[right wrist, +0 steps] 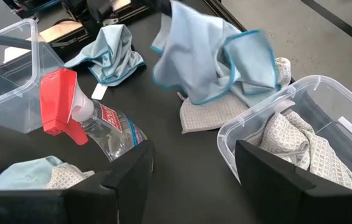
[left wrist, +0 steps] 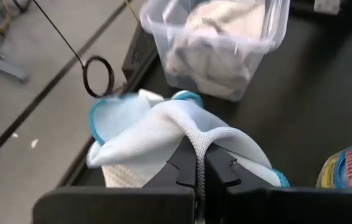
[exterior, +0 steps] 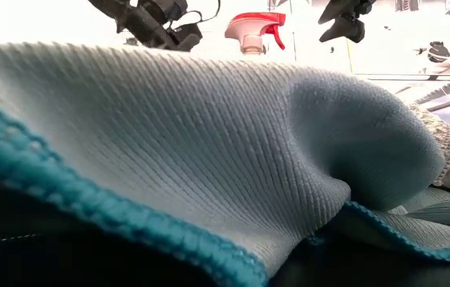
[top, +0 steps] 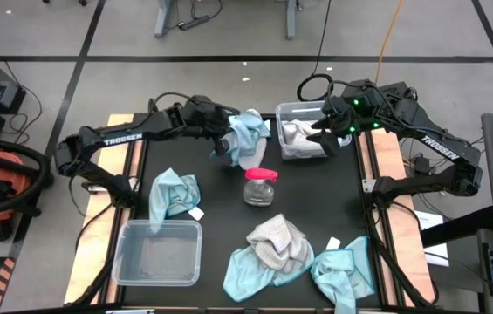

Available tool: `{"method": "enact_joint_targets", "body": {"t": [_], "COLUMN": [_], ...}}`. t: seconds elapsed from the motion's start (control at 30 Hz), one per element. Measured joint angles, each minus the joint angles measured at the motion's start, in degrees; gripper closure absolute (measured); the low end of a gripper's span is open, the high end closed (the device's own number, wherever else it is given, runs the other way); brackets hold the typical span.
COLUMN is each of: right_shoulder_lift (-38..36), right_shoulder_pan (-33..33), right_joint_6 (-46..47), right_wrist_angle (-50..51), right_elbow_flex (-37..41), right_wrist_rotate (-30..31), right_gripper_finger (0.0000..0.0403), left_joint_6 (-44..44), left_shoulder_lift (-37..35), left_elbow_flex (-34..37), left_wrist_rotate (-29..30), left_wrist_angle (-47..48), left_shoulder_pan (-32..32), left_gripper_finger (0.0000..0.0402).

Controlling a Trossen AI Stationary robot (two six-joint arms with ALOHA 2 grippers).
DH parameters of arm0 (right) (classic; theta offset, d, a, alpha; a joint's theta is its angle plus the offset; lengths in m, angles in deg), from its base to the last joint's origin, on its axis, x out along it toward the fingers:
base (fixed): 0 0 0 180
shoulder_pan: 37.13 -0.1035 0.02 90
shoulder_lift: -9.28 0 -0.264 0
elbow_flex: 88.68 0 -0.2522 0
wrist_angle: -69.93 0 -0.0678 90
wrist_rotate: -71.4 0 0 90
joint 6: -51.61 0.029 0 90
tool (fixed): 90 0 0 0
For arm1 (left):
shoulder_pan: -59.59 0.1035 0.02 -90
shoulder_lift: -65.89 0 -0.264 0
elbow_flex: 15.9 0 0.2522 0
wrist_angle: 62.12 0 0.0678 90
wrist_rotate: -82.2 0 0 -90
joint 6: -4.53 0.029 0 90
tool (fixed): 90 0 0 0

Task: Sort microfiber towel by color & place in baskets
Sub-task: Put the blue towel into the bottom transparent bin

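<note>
Black matting covered the table (top: 220, 218) in the high view. The left gripper (top: 227, 144) was clamped on a light blue towel (top: 250, 135) near the far edge, just beside a clear basket (top: 283, 113) that held grey towels (top: 298, 135). The right gripper (top: 332, 135) hovered at that basket's right side with its fingers spread and nothing between them. A spray bottle (top: 261, 186) stood at mid-table. A second clear basket (top: 159, 253) sat at the near left with open matting around it. More blue towels lay at the left (top: 174, 194) and near right (top: 342, 270).

In the low view, a blue towel with a teal hem (exterior: 209, 159) filled the frame.

In the left wrist view, the dark fingers (left wrist: 182, 168) pinched a fold of the blue towel (left wrist: 138, 130), short of the basket (left wrist: 275, 31).

In the right wrist view, the parted fingers (right wrist: 269, 165) hung high, with the basket at the lower right; the held towel (right wrist: 207, 56) hung above the table.
</note>
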Motion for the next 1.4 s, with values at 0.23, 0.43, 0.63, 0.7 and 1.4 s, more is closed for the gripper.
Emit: {"method": "enact_joint_targets", "body": {"t": [0.23, 0.43, 0.63, 0.7, 1.4], "right_shoulder_lift": [0.0, 0.0, 0.0, 0.0, 0.0], "right_shoulder_pan": [0.0, 0.0, 0.0, 0.0, 0.0], "right_joint_6": [0.0, 0.0, 0.0, 0.0, 7.1], "right_wrist_angle": [-0.1, -0.1, -0.2, -0.2, -0.7], "right_elbow_flex": [0.0, 0.0, 0.0, 0.0, 0.0], "right_wrist_rotate": [0.2, 0.2, 0.3, 0.3, 0.2], "right_gripper_finger": [0.0184, 0.0184, 0.0184, 0.0184, 0.0184], "left_joint_6": [-0.3, -0.3, -0.3, -0.4, -0.5], "left_shoulder_lift": [-5.0, -9.6, -14.6, -16.4, -33.4], "left_elbow_flex": [0.0, 0.0, 0.0, 0.0, 0.0], "left_wrist_rotate": [0.2, 0.3, 0.2, 0.3, -0.3], "left_wrist_angle": [-0.1, 0.0, 0.1, 0.2, 8.0], "left_shoulder_pan": [0.0, -0.5, -2.1, -2.8, -13.1], "left_gripper_finger": [0.0400, 0.0400, 0.0401, 0.0401, 0.0401]}}
